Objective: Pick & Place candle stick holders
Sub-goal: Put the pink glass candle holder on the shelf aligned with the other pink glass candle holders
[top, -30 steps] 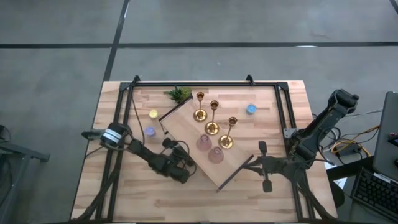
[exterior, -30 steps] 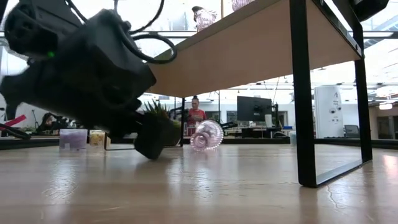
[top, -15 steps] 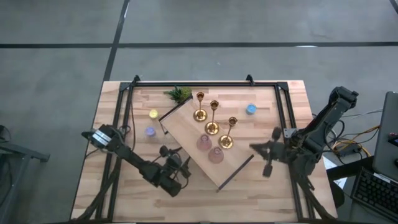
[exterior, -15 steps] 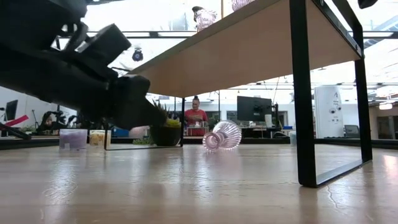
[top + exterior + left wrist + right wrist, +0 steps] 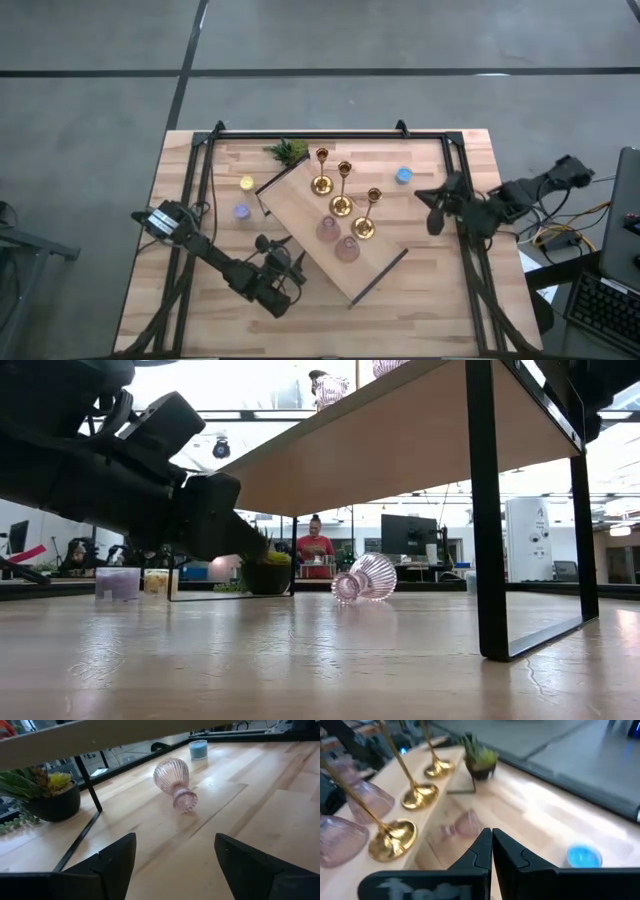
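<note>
Ribbed pink glass cup [image 5: 174, 781] toppled on pale wood before part-open, empty left jaws; right jaws pressed shut, empty.

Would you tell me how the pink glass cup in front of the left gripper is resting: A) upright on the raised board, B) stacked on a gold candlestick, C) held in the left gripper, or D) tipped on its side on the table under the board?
D: the pink glass cup lies on its side on the table, apart from the open left gripper.

Ribbed pink glass cup [image 5: 174, 781], gold candlesticks [image 5: 343, 190], seemingly blue tealight [image 5: 198, 749].
</note>
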Motion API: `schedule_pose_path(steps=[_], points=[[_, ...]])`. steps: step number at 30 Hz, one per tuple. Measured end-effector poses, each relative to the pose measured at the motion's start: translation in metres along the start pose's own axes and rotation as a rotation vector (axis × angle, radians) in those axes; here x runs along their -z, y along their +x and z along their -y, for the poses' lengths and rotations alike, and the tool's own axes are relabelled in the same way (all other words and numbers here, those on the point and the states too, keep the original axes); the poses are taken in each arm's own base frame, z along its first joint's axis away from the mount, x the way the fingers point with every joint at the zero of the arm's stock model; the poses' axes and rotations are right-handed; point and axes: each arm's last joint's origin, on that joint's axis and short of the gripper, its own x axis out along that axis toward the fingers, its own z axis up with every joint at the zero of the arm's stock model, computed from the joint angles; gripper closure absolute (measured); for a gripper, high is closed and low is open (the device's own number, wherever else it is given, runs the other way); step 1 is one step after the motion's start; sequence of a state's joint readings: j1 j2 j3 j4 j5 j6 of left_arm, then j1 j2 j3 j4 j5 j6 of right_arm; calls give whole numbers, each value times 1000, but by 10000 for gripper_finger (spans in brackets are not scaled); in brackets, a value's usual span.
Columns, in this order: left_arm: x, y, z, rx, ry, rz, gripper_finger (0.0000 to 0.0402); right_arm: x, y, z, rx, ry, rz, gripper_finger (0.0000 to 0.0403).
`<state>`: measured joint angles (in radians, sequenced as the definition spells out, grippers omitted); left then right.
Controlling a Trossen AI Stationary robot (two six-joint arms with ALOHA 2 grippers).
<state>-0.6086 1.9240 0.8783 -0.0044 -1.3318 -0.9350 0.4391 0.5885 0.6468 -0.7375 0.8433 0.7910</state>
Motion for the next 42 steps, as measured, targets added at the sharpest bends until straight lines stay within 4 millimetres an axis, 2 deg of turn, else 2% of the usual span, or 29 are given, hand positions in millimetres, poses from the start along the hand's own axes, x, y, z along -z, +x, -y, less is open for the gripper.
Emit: schedule_pose_path(steps=[11,16,20,30,33,42], points=[[-1,0,0,-13,-1,17,133,-16,30,29,19,138,-204,394],[-1,0,-1,-21,4,27,135,-28,48,50,-29,202,-260,394],[-1,-1,-1,-23,6,31,136,-36,66,74,-24,245,-291,394],[0,-3,-1,-17,14,30,136,-38,128,141,-280,393,-371,394],[0,-3,-1,-14,15,29,136,-35,149,153,-359,422,-371,394],[2,-7,0,2,26,22,138,-34,204,176,-393,400,-437,394]])
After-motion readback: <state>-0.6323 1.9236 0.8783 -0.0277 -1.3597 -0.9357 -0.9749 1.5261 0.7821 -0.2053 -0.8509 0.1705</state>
